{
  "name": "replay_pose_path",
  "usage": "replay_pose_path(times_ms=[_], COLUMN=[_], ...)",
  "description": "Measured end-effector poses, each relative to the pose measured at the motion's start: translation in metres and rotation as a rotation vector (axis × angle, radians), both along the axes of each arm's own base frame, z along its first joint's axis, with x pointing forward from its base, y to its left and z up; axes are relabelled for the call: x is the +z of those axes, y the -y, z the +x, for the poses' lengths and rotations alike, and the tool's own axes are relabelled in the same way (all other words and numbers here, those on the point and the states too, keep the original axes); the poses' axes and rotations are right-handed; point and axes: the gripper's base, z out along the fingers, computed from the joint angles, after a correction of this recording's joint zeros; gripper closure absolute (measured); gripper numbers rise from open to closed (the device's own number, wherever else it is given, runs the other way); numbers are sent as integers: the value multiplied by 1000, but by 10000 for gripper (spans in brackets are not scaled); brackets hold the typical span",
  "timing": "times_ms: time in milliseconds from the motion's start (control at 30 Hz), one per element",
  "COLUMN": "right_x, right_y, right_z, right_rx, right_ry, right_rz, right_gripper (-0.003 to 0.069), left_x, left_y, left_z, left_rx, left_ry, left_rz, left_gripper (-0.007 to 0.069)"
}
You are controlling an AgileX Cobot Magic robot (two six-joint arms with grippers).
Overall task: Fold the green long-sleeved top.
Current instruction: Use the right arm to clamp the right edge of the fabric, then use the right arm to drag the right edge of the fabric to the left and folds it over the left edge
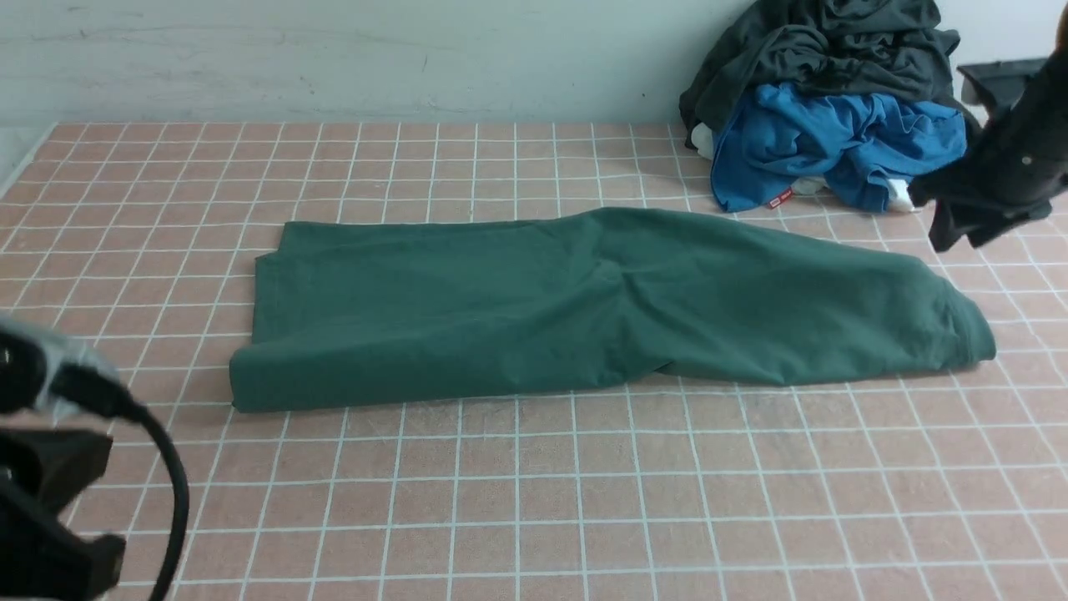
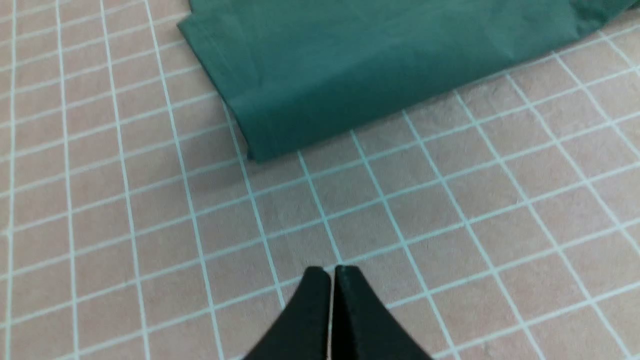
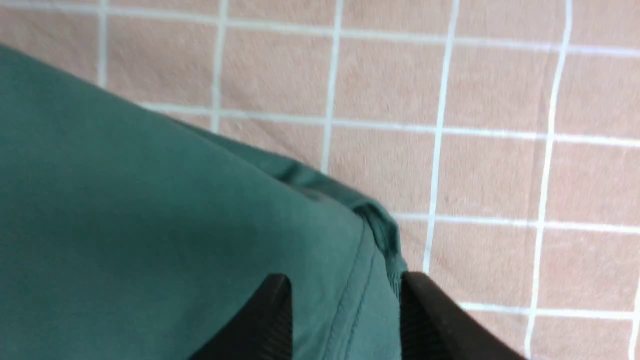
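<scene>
Though red label (image 1: 780,198) shows near green top (image 1: 584,309), writing unreadable.

A pink surface (image 1: 534,501) with white squares fills the frame (a pale wall (image 1: 334,50) runs along the top).

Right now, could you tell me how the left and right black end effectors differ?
The left black end effector is shut; the right black end effector is open. The left sits over bare pink gridded mat; the right over the dark green fabric top's hemmed corner. Both hold nothing.
</scene>
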Motion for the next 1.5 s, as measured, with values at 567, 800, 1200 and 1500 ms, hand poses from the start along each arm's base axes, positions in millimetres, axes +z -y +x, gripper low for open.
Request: replay_pose_path(times_ms=[567,800,1200,1500], right_x=[-61,-37,138,143], right_y=[-1,8,0,-169], right_z=[-17,-7,-56,-69], right_rx=[-33,2,-111,250], right_ry=[-186,-112,265,271], right_rz=[26,-60,-116,228], right_gripper=[437,631,631,631], left_x=[-15,-14,-15,-12], left_y=[0,0,0,0], left_z=[0,1,0,3], left_rx=[13,14,13,17], left_ry=[44,52,47,86], left_rz=[-31,-32,-31,-37], left_gripper=[628,628,628,628])
